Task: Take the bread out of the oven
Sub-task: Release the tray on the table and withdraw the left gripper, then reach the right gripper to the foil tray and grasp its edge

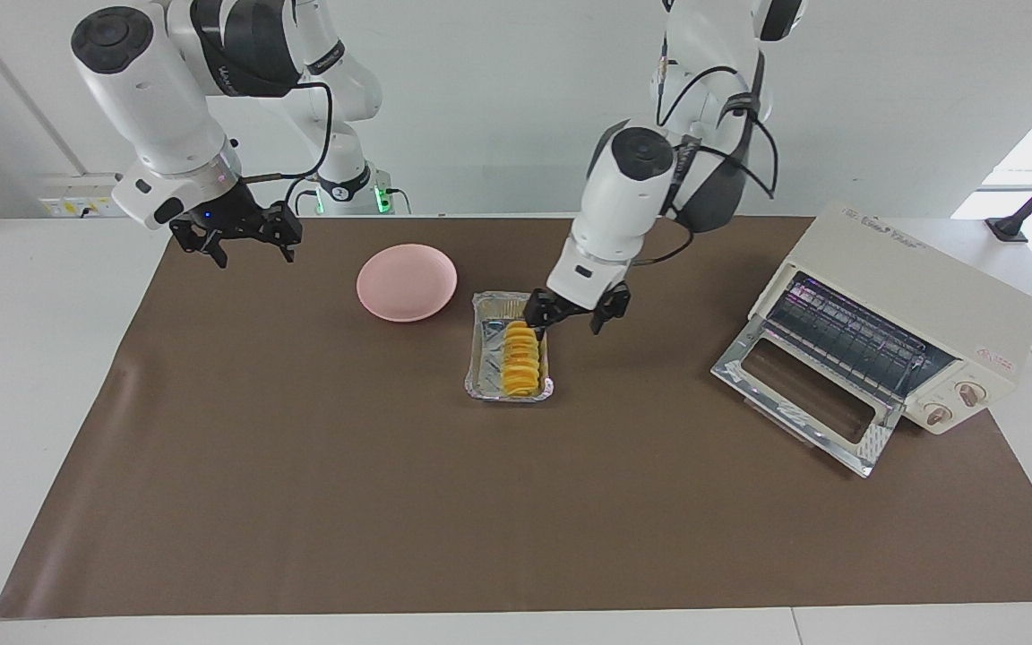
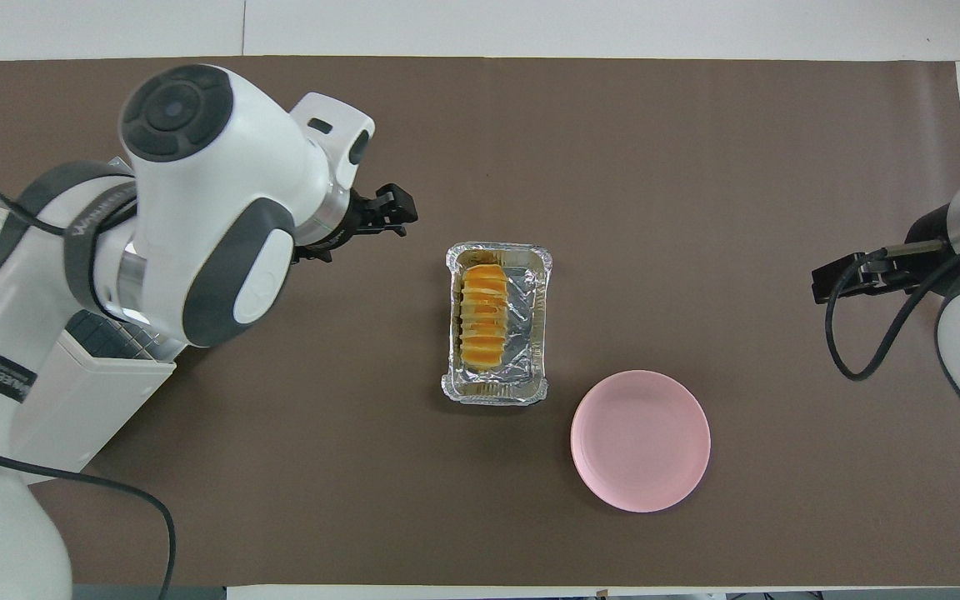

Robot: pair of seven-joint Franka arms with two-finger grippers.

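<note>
The bread (image 1: pixel 521 360) is a golden-yellow ridged loaf lying in a silver foil tray (image 1: pixel 487 351) on the brown mat, outside the oven. It also shows in the overhead view (image 2: pixel 482 317), in the tray (image 2: pixel 527 327). The cream-white oven (image 1: pixel 915 300) stands at the left arm's end with its glass door (image 1: pixel 803 394) folded down and its wire rack bare. My left gripper (image 1: pixel 570 321) hangs open and empty well above the mat, beside the tray's oven-side edge; it also shows in the overhead view (image 2: pixel 380 218). My right gripper (image 1: pixel 250 249) waits open and empty, raised over the mat's edge at the right arm's end.
A round pink plate (image 1: pixel 407 282) lies empty on the mat beside the tray, toward the right arm's end and a little nearer to the robots. In the overhead view the left arm covers most of the oven (image 2: pixel 88 392). The brown mat (image 1: pixel 301 493) covers the table.
</note>
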